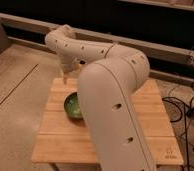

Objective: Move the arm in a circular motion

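Nearest is the arm: its thick cream-white lower segment fills the centre foreground, rising from the bottom edge over the near right part of the wooden counter. Small dark holes run down that segment. At a rounded elbow, upper centre-right, it bends and runs left and farther away to a second joint at upper left, above the counter's far left corner. Just left of the big segment, a green bowl sits on the counter, its right side hidden behind the arm. Farther back, the gripper hangs down from the upper-left joint over the counter's far left edge; cannot tell its state. Dark cables lie on the floor at right.
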